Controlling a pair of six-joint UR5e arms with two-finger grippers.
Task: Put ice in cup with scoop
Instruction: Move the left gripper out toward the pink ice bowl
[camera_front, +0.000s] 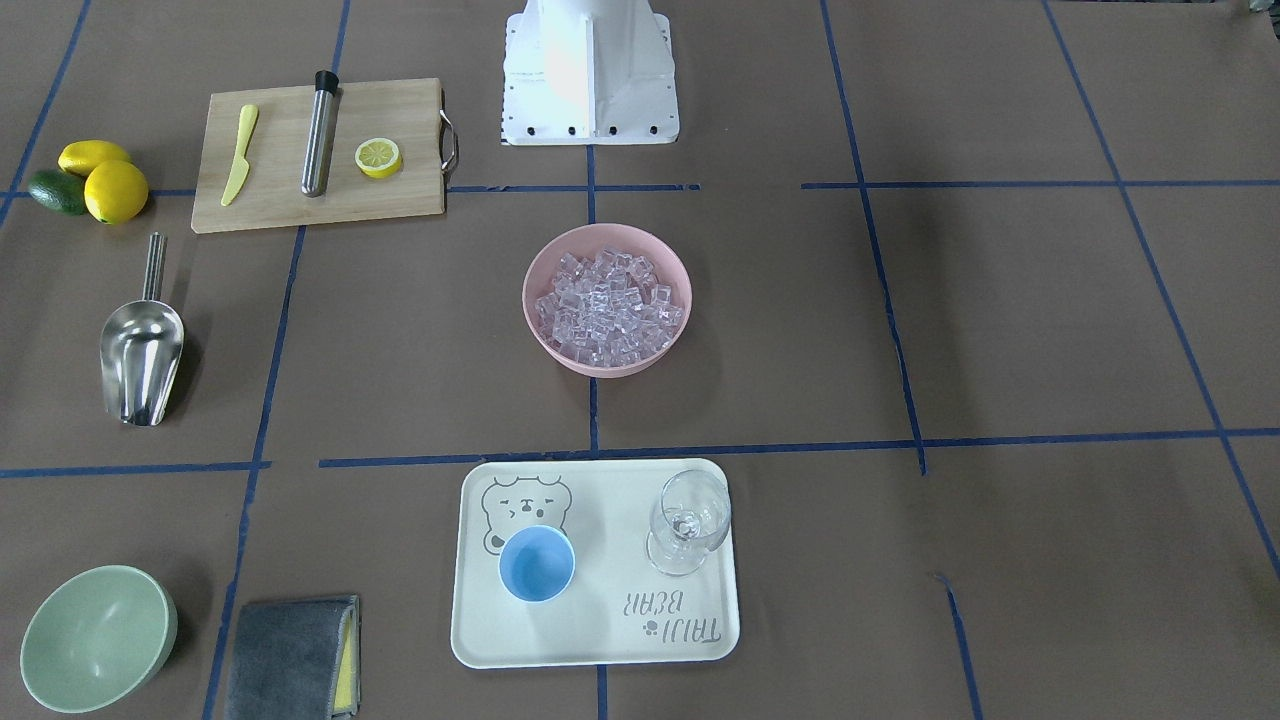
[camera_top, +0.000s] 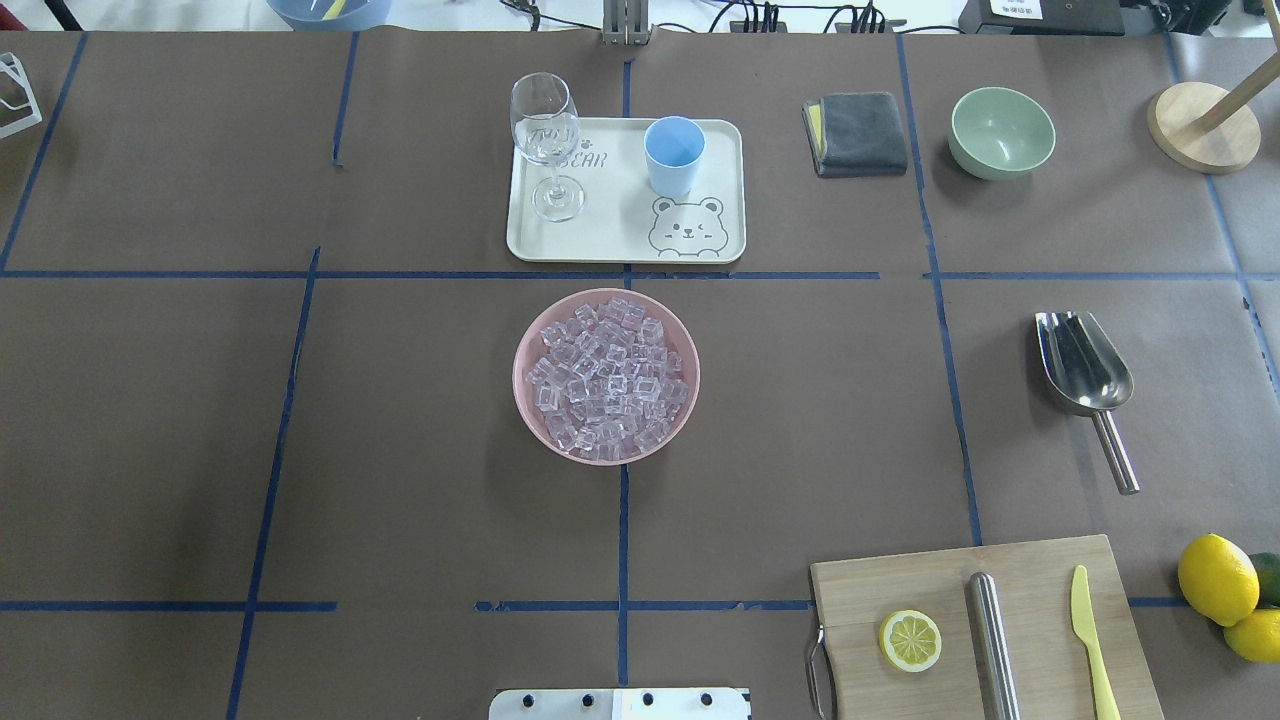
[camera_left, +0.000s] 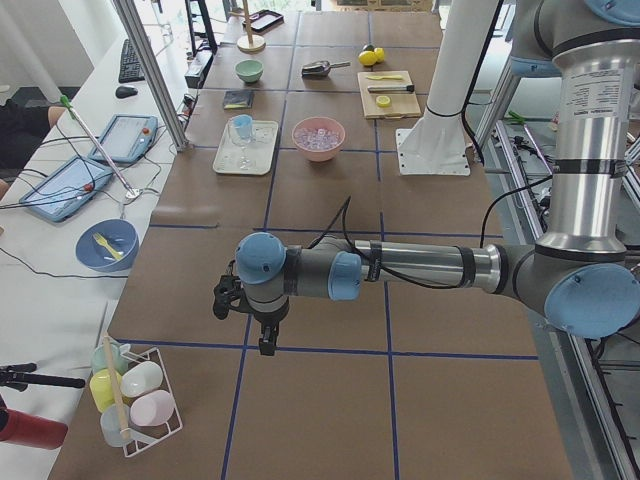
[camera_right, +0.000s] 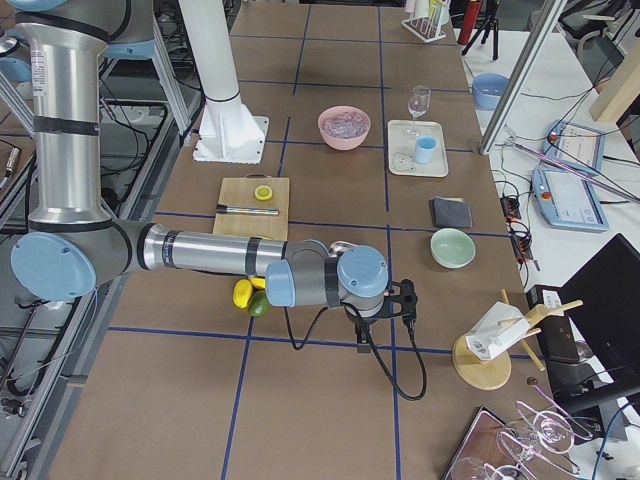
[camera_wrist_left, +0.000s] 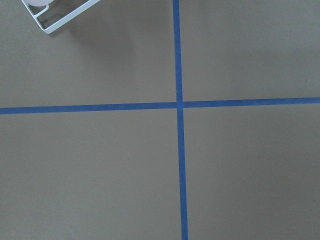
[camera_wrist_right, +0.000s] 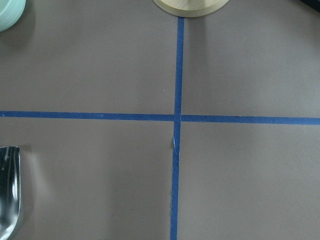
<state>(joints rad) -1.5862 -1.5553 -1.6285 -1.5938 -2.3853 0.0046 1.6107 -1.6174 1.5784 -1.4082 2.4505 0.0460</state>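
A robotics lab; the table is covered in brown paper gridded with blue tape; two industrial arms, the left arm and the right arm, flank a white pedestal; tablets lie on a white side bench.

Brown table carries tray, pink bowl, scoop, cutting board, green bowl, grey cloth, lemons.

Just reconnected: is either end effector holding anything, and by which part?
Nothing is held. The scoop lies alone on the table; the left end effector and right end effector hang apart from it, nothing seen in either.
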